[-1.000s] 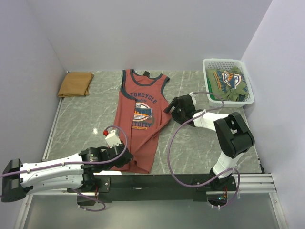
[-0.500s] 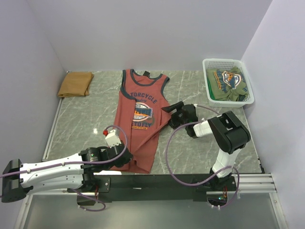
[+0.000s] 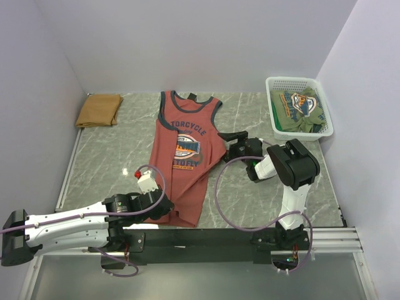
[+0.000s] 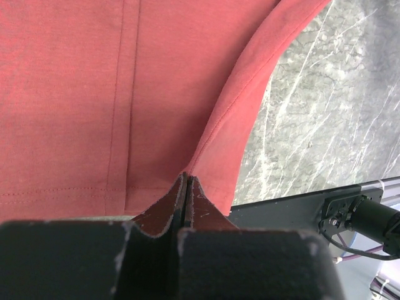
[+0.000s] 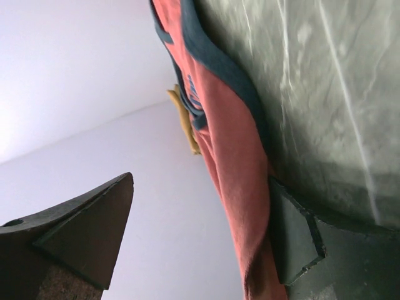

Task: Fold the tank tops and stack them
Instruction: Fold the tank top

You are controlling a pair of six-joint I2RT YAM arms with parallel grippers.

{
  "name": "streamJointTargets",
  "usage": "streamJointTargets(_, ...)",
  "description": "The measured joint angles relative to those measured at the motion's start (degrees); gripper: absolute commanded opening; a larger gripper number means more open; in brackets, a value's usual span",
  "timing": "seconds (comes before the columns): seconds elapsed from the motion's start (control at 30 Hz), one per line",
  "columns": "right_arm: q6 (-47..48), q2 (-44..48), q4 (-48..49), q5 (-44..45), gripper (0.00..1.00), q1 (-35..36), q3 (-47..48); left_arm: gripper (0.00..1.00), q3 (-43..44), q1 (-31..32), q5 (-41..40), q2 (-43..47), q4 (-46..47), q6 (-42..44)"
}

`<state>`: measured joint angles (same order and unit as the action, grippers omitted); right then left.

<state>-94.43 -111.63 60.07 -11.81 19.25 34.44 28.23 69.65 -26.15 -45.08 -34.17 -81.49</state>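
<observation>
- Left tool [image 4: 186,181] pinched fully shut on the near hem of the rust-red tank top [image 3: 184,162], near the middle of that hem; a small fold of red cloth caught between the closed jaws.
- Right tool [image 3: 230,144] spread wide, holding nothing, low at the rust-red tank top's right side edge, about level with the chest print.
- From the right wrist view: one of the fingers [image 5: 294,237] down by the desk [image 3: 106,162], right against the rust-red tank top's edge; the other finger well off the cloth, with only wall behind it.
- Rust-red tank top on the grey marbled desk with its left side folded in over the front, dark-trimmed neck at the far end, hem at the end nearest the arm bases, lettering face up.
- Hem slightly gathered where the left tool grips it; the rest smooth, with a stitched seam line showing in the left wrist view.
- Tan-brown tank top [image 3: 99,110] folded into a small packet, well apart from the rust-red tank top, off beyond its far left shoulder.
- White mesh basket [image 3: 294,80] off beyond the rust-red tank top's far right shoulder, clear of it, with a green printed garment [image 3: 300,106] inside.
</observation>
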Motion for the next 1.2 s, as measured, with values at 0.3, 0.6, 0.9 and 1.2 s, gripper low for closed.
streamJointTargets(0.3, -1.70, -0.35, 1.09, -1.42, 0.89, -3.43, 0.28, 0.01, -0.02, 0.00, 0.50, -0.02, 0.04, 0.20)
streamJointTargets(0.6, 1.33, -0.33, -5.68, -2.47, 0.88, -5.42, 6.86, 0.01, -0.02, -0.04, 1.03, -0.15, 0.07, 0.83)
streamJointTargets(0.9, 10.10, 2.29, -21.86, -1.68, 0.86, -5.60, 15.87, 0.01, -0.02, -0.09, 1.55, -0.28, 0.90, 1.77)
streamJointTargets(1.2, 28.30, 7.17, -45.38, 6.78, 0.87, -5.92, 27.34, 0.01, -0.02, -0.09, 3.30, -2.49, 2.78, 3.06)
